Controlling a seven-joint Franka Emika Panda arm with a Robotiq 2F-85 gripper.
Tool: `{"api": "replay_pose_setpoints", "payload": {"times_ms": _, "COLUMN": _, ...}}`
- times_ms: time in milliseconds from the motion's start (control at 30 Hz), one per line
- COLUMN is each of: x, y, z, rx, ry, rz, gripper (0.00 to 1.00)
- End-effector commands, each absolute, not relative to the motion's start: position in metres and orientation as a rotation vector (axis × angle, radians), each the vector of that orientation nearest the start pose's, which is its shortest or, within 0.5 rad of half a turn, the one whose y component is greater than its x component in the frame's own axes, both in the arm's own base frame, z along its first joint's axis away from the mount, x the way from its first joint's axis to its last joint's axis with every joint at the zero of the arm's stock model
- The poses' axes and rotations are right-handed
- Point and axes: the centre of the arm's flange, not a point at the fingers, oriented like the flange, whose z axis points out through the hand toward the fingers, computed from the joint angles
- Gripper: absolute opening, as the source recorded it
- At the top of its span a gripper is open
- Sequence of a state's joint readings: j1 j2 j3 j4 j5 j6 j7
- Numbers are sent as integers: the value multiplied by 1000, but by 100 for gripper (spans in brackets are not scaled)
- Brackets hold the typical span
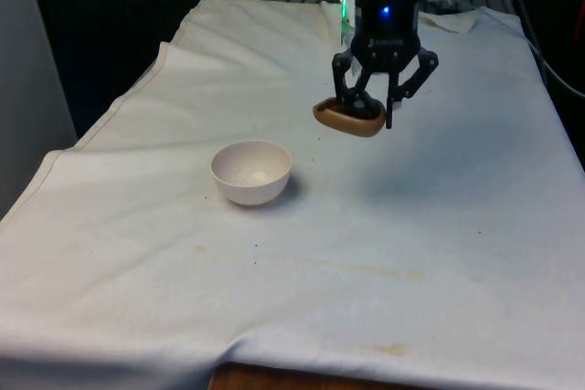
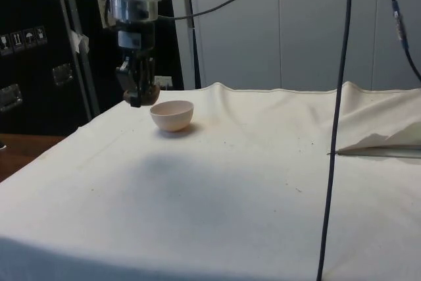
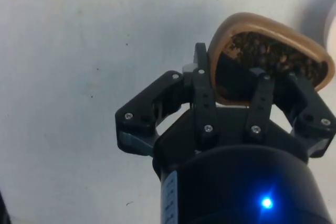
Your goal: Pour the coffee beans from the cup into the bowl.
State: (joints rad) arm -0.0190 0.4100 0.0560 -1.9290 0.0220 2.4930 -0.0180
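1. White cloth (image 1: pixel 411 253) covers the whole table, creased and lightly speckled, with a strip of bare wood showing at its near edge in the front view.
2. I see the gripper (image 1: pixel 377 107) hanging above the cloth, pinching the rim of a brown cup (image 1: pixel 348 119); one finger sits inside the cup, one outside.
3. From the wrist view I can make out dark coffee beans (image 3: pixel 268 53) in the cup (image 3: pixel 262 30), though the gripper (image 3: pixel 231 85) body hides its near wall.
4. I find the pale bowl (image 1: pixel 251 171) standing upright on the cloth, towards the front view's left of the cup and apart from it.
5. From the side view the cup (image 2: pixel 148 91) is mostly hidden behind the fingers, just beside the bowl (image 2: pixel 172 115).
6. I can see no pile of beans inside the bowl.
7. Pale panels stand behind the table and a black cable dangles in front of it in the side view.
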Motion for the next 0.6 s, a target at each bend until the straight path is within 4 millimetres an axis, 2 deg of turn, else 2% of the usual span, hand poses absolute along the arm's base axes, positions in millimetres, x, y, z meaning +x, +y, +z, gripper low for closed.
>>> {"api": "replay_pose_setpoints", "payload": {"times_ms": 0, "x": 637, "y": 18, "z": 294, "rx": -3080, "ry": -51, "rz": -237, "gripper": 0}}
{"api": "replay_pose_setpoints", "payload": {"times_ms": 433, "x": 639, "y": -19, "z": 300, "rx": -3037, "ry": -34, "rz": -263, "gripper": 0}}
{"api": "replay_pose_setpoints", "payload": {"times_ms": 467, "x": 639, "y": -16, "z": 299, "rx": -3051, "ry": -34, "rz": -268, "gripper": 0}}
{"api": "replay_pose_setpoints", "payload": {"times_ms": 567, "x": 639, "y": -31, "z": 300, "rx": -3023, "ry": -28, "rz": -270, "gripper": 0}}
